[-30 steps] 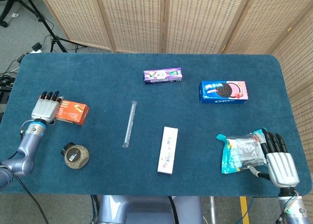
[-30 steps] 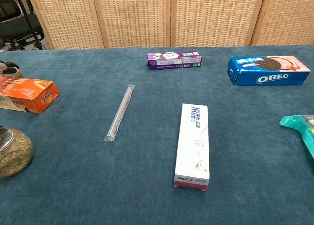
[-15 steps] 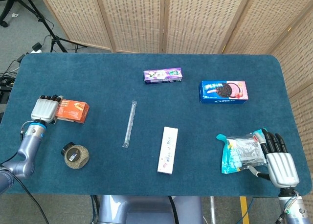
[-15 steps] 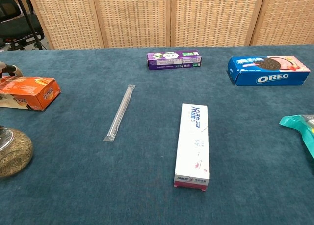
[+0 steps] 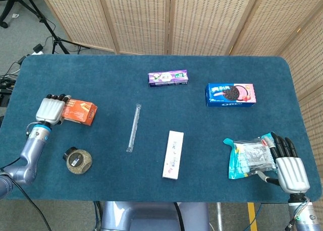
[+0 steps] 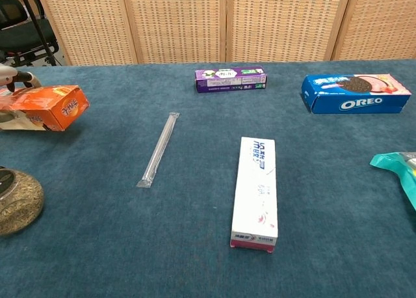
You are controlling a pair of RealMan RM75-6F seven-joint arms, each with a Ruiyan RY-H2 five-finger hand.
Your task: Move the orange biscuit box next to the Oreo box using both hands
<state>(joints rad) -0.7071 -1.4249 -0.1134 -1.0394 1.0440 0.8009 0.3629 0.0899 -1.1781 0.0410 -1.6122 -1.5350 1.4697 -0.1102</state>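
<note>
Under our left hand (image 5: 50, 109), near the table's left edge, we grip the orange cardboard biscuit box (image 5: 79, 111), its free end pointing away from the hand toward mid-table. Our right hand (image 5: 288, 165) hovers with fingers spread above a teal snack bag (image 5: 248, 156). Beyond it sits the blue Oreo box (image 5: 230, 94), bare blue cloth table (image 5: 101, 79) between the boxes.

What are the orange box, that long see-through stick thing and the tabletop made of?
The orange biscuit box looks like printed cardboard: flat faces, sharp folded edges, slight sheen. The long clear strip seems to be thin transparent plastic wrap, perhaps around a straw; the blue shows through it. The table is covered in dark blue fabric, felt or short carpet by its matte, fuzzy texture.
</note>
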